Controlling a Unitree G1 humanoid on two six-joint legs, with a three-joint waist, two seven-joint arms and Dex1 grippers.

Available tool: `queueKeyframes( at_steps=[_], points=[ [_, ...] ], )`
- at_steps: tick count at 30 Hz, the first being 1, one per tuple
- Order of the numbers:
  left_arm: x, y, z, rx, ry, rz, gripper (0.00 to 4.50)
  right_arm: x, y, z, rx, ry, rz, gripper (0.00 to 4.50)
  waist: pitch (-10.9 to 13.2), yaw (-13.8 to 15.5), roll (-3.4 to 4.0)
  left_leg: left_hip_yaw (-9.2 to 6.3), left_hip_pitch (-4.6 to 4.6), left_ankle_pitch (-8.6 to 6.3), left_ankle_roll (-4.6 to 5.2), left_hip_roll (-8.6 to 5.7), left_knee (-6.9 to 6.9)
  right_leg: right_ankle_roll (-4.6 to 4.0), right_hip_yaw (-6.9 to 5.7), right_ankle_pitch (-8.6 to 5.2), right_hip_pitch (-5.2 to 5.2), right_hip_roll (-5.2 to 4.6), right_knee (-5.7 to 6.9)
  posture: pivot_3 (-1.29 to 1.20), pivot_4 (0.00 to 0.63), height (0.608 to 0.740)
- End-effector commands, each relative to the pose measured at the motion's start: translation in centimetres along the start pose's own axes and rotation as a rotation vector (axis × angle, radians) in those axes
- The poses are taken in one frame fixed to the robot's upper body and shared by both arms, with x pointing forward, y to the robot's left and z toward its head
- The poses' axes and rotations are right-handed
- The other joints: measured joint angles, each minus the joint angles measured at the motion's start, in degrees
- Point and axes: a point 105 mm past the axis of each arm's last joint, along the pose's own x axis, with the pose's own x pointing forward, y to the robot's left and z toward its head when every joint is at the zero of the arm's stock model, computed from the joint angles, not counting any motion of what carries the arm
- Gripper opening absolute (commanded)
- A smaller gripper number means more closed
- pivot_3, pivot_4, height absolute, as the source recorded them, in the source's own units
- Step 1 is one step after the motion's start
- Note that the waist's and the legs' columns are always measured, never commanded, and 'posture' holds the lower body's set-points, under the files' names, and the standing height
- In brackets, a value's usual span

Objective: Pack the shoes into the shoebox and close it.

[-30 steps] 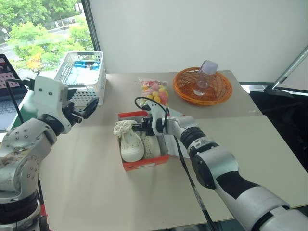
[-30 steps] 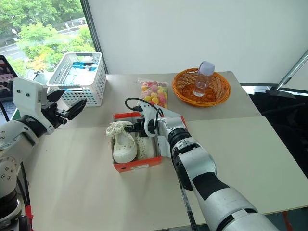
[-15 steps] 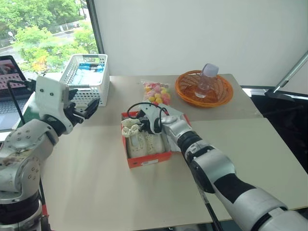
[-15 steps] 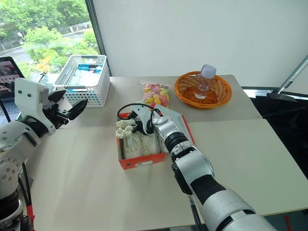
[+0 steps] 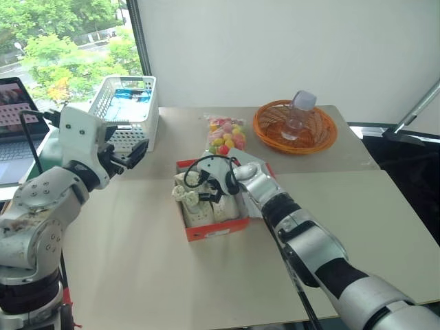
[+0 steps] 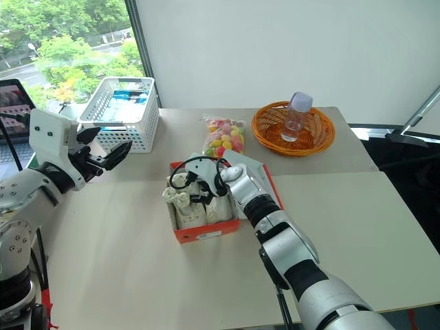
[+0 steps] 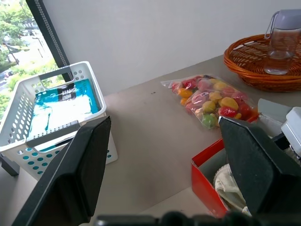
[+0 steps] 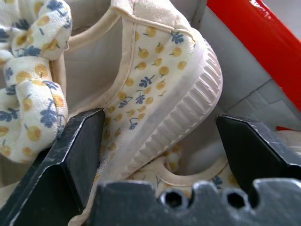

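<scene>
we take the shoebox as landmark: it sits near the middle of the table, red-orange outside, white inside, with its hinged lid thrown back on the side toward the right arm. both shoes lie inside the shoebox, side by side; their uppers carry a small yellow-and-blue floral print, and a knotted bow of the same cloth stands up at the far end of the box. the right gripper hangs just over the shoes within the box walls, its fingers spread wide on either side of one shoe's heel and clamping nothing, so we read it as released. the left gripper is well apart from the shoebox, held up beside the white lattice basket, its fingers parted and empty. beyond the shoebox lie a bag of coloured sweets and an orange wicker basket holding a bottle. our judgement: the packing step is still being finished and the closing step has not begun. the next move calls for keeping the right gripper at the box, closing it again and tucking the shoe and its bow in. the raised bow may foul the lid; it may need pressing down.
</scene>
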Motion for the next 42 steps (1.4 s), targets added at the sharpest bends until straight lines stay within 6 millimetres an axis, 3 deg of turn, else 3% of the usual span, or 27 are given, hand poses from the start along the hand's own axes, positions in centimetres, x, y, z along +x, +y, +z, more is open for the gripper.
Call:
queueKeyframes(
  at_steps=[1,6,11,14,16,22,28,37,42],
  points=[
    [0.0,0.3,1.2,0.041,-0.048,0.003,3.86,-2.2,-1.7,1.4,0.045,-0.054,-0.046,4.49,0.0,0.2,0.0,0.0,-0.07,0.0,0.0,0.0,0.0,0.02,0.0,0.01,-0.07,0.0,0.0,0.0,0.15,0.74],
    [-0.1,0.6,0.8,0.055,-0.028,-0.007,3.86,-5.9,-1.9,5.9,0.224,-0.245,0.062,4.49,0.1,0.1,-0.01,0.02,-0.73,0.3,0.48,0.02,0.0,0.15,0.05,0.11,-0.76,0.05,0.08,0.0,0.15,0.74],
    [-0.6,0.9,0.3,0.069,-0.002,-0.015,3.86,-10.4,-1.1,9.6,0.235,-0.402,0.199,4.49,0.1,-0.2,0.01,0.02,-0.95,0.24,0.49,0.08,-0.05,0.13,0.04,0.1,-0.99,0.1,0.08,0.0,0.15,0.74],
    [-1.1,0.9,0.1,0.08,0.016,-0.03,3.86,-11.7,-0.5,9.8,0.114,-0.399,0.219,4.49,0.1,-0.1,0.02,0.03,-0.97,0.23,0.49,0.07,-0.12,0.12,0.02,0.09,-1.0,0.1,-0.01,0.0,0.15,0.74],
    [-1.4,0.7,-0.3,0.093,0.036,-0.055,3.86,-11.9,0.0,9.7,0.046,-0.387,0.231,3.96,0.1,-0.1,0.02,0.04,-0.97,0.22,0.49,0.07,-0.12,0.12,0.01,0.09,-0.99,0.08,-0.03,0.0,0.15,0.74],
    [-3.4,-1.1,-2.6,0.128,0.145,-0.225,3.86,-10.3,2.4,8.8,-0.082,-0.336,0.314,2.07,0.1,-0.6,0.02,0.1,-0.94,0.22,0.49,0.09,-0.22,0.04,0.03,0.04,-1.09,0.09,-0.01,0.0,0.15,0.74],
    [-5.0,-2.6,-3.7,0.087,0.19,-0.348,3.86,-9.0,3.9,8.7,-0.135,-0.338,0.384,0.04,0.1,-0.3,0.03,0.14,-1.0,0.23,0.49,0.1,-0.24,0.03,0.03,0.03,-1.21,0.07,0.0,0.0,0.15,0.74],
    [-6.0,-2.8,-4.3,0.072,0.221,-0.368,3.86,-6.8,5.2,8.7,-0.165,-0.335,0.447,0.04,0.1,-0.2,0.04,0.18,-1.02,0.23,0.48,0.12,-0.26,-0.01,0.05,0.02,-1.29,0.07,0.05,0.0,0.15,0.74],
    [-6.2,-2.8,-4.3,0.073,0.222,-0.359,3.86,-5.2,4.9,8.7,-0.158,-0.338,0.431,0.04,0.1,-0.2,0.04,0.18,-1.02,0.23,0.48,0.12,-0.26,-0.01,0.05,0.02,-1.31,0.08,0.07,0.0,0.15,0.74]
  ],
)
